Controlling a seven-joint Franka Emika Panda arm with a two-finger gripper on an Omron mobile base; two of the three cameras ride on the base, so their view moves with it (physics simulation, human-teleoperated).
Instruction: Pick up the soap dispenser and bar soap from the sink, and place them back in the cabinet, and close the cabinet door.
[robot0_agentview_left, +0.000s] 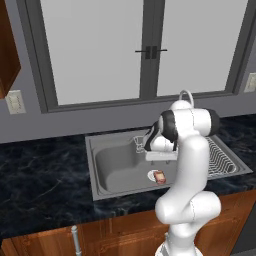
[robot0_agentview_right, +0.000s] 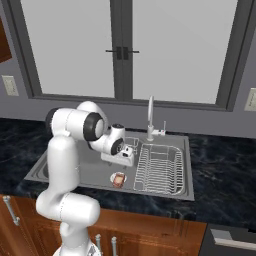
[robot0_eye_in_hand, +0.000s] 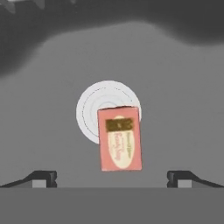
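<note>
The bar soap is a reddish block with a pale oval label. It lies on the floor of the sink, half over the sink's round white drain. My gripper hangs straight above it, open and holding nothing, fingertips wide apart on either side of the block. The base views show the gripper a little above the soap in the basin's right part. The soap dispenser is out of view. A reddish-brown cabinet corner shows at the upper left; I cannot tell whether it is the cabinet door.
A wire dish rack fills the sink's right side. A small wire basket and the curved faucet stand at the back rim. Black marble counter surrounds the basin, with a window behind.
</note>
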